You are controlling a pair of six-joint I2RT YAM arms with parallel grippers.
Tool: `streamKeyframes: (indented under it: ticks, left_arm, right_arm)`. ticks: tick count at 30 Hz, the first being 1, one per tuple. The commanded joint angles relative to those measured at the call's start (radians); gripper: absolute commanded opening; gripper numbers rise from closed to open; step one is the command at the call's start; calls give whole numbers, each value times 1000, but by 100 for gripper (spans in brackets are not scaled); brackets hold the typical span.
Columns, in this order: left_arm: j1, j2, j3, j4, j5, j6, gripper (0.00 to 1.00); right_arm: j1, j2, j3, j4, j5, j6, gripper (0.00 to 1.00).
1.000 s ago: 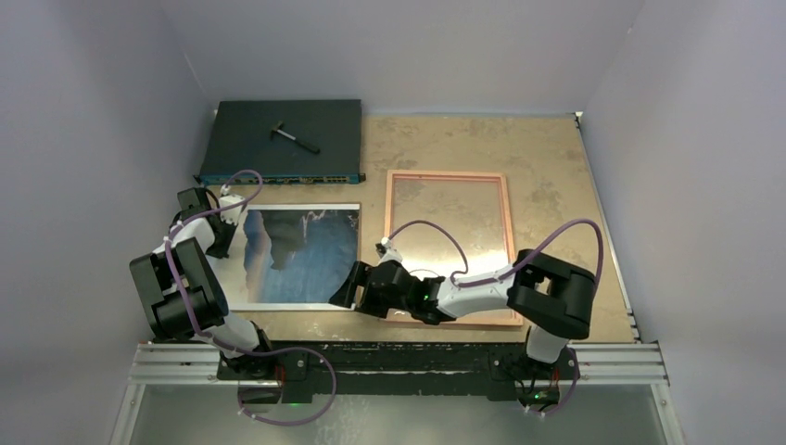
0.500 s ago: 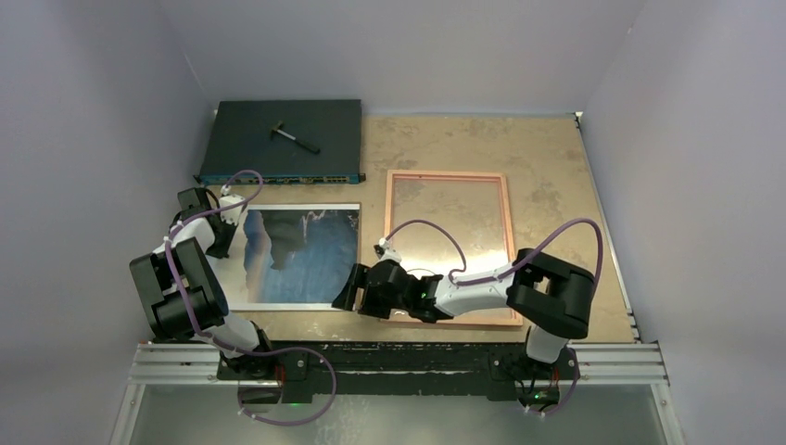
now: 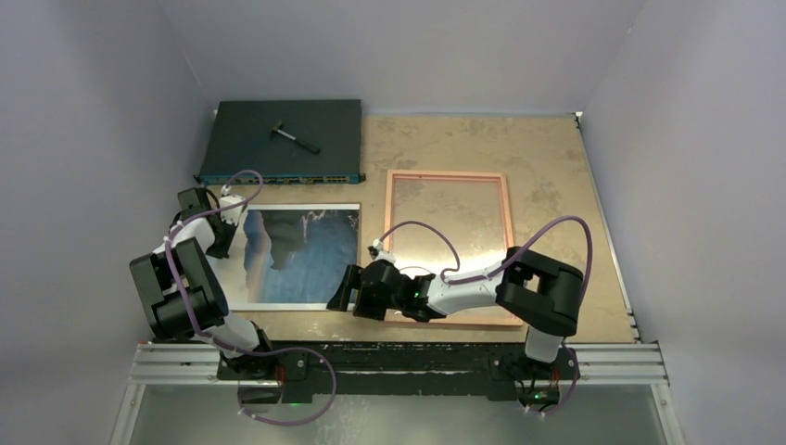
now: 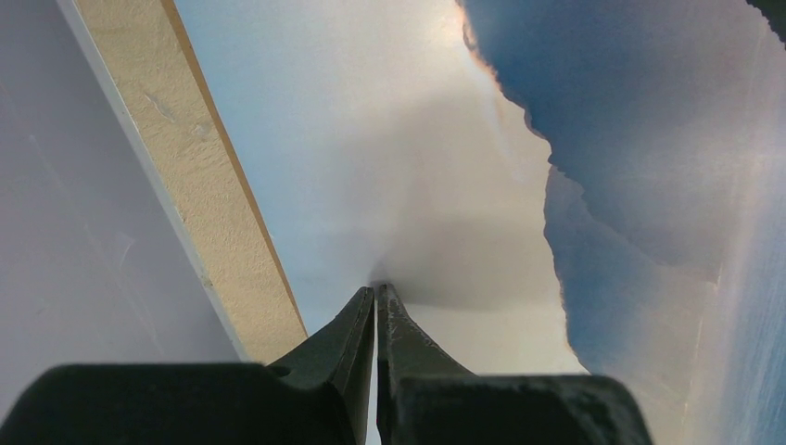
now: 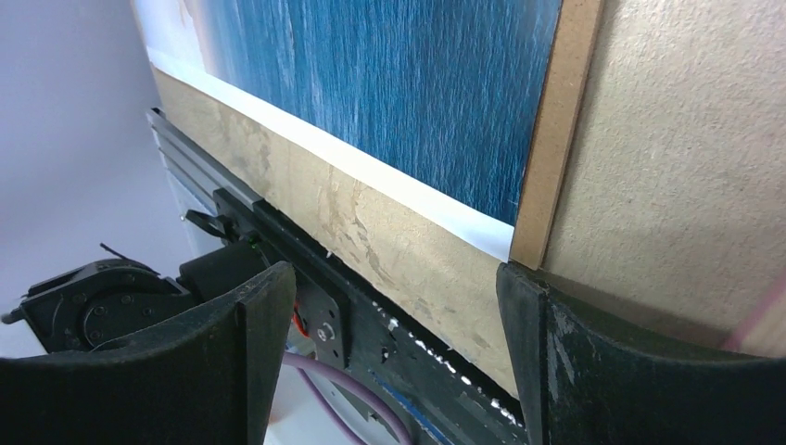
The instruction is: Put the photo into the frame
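The photo (image 3: 295, 255), dark blue with a pale left part, lies flat on the left of the table on a brown backing board (image 5: 557, 120). The pink frame (image 3: 449, 176) lies flat to its right. My left gripper (image 3: 225, 234) is shut, its tips (image 4: 378, 289) resting on the photo's pale area (image 4: 371, 167) near its left edge, with nothing visible between them. My right gripper (image 3: 341, 289) stands open at the photo's near right corner. In the right wrist view its right finger (image 5: 528, 324) touches the board's corner, beside the blue picture (image 5: 389, 83). Its left finger (image 5: 264, 334) hangs over the photo's near edge.
A dark flat electronics box (image 3: 278, 153) sits at the back left with a small black tool (image 3: 295, 137) on it. Pale walls close in on the left, back and right. A black mounting rail (image 3: 399, 357) runs along the near table edge.
My right arm has slid a little to the left, bringing its open gripper closer to the photo's near right corner. The left arm and the photo have not moved.
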Motion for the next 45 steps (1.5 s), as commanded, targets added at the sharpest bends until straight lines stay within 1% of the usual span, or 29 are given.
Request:
streamKeyframes:
  ticks: [1, 5, 9, 15, 22, 26, 33, 36, 39, 45]
  left_arm:
    - [-6, 8, -27, -86, 49, 5, 3]
    - [-6, 6, -22, -91, 50, 9, 3]
    - [-6, 5, -21, -89, 48, 12, 3]
    - [-5, 5, -22, -91, 45, 15, 2]
    - [-6, 0, -29, -92, 38, 26, 2]
    - [-5, -2, -30, -94, 33, 29, 2]
    - [-6, -8, -30, -101, 30, 31, 2]
    - [-5, -10, -28, -104, 30, 31, 1]
    - [-6, -10, -24, -109, 33, 29, 1]
    - [-5, -10, -16, -121, 34, 29, 0]
  right_arm:
    - [5, 22, 8, -25, 29, 13, 82]
    - [6, 13, 19, -35, 69, 20, 82]
    - [6, 8, 9, -14, 76, 18, 82]
    - [5, -30, -11, 97, 89, -17, 82]
    - [5, -64, -71, 260, 47, -20, 81]
    - [5, -77, -93, 314, 47, -19, 81]
    - [-10, -79, -111, 340, 57, -19, 82]
    - [-26, -87, -158, 423, 62, -17, 82]
    - [-52, -86, -200, 549, 48, -34, 83]
    - [-90, -5, -188, 687, -39, -89, 83]
